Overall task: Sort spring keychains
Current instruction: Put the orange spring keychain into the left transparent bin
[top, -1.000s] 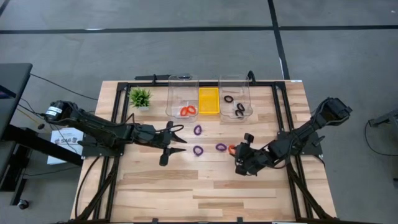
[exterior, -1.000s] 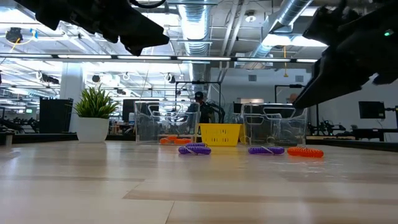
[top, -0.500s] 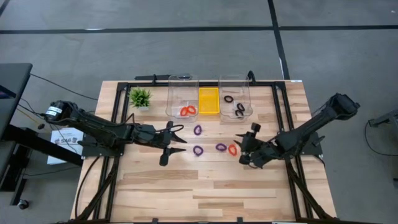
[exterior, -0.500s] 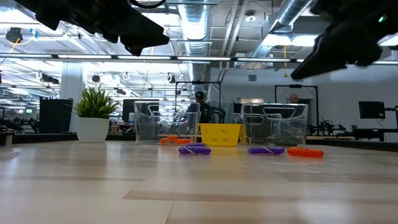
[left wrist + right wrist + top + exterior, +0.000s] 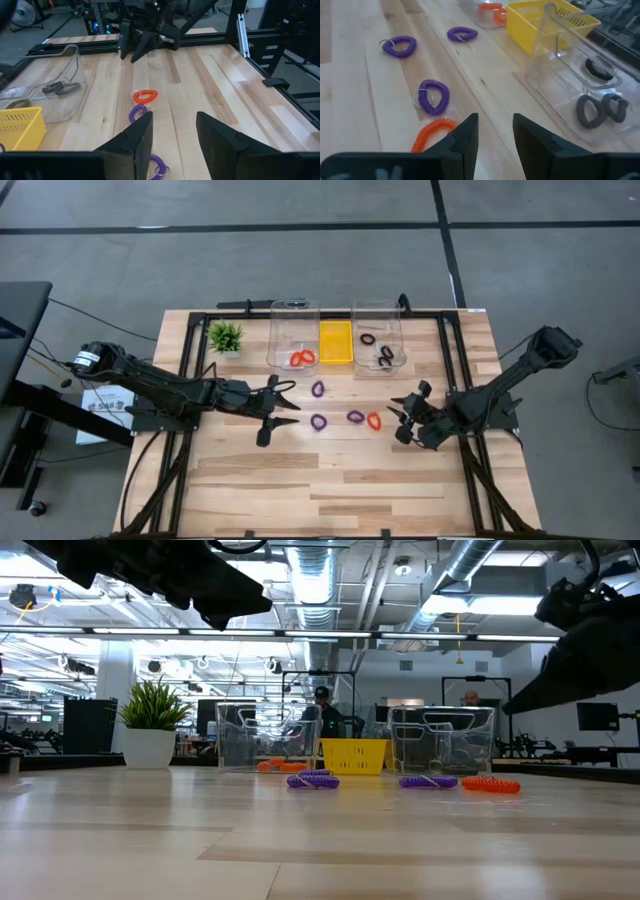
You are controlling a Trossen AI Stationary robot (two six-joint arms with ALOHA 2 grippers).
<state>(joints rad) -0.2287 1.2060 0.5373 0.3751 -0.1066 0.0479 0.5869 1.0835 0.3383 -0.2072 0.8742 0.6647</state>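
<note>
Three purple spring keychains point(image 5: 317, 389) point(image 5: 319, 421) point(image 5: 355, 417) and one red-orange keychain point(image 5: 374, 420) lie flat on the wooden table. More red-orange keychains point(image 5: 302, 358) lie in the left clear bin point(image 5: 293, 310), and black keychains point(image 5: 385, 357) in the right clear bin point(image 5: 377, 310). My left gripper point(image 5: 292, 405) is open, just left of the purple keychains. My right gripper point(image 5: 400, 420) is open, just right of the red-orange keychain point(image 5: 430, 134), which lies ahead of its fingers. Neither gripper touches anything.
A yellow basket point(image 5: 335, 342) stands between the two clear bins at the far side. A small green plant point(image 5: 225, 336) sits at the far left. A black frame point(image 5: 455, 370) runs along the table's edges. The near half of the table point(image 5: 330, 490) is bare wood.
My right gripper has moved toward the table's right edge, away from the red-orange keychain, which it partly covered in the high view and which now shows whole. The keychain has stayed on the table. The left arm has kept still.
</note>
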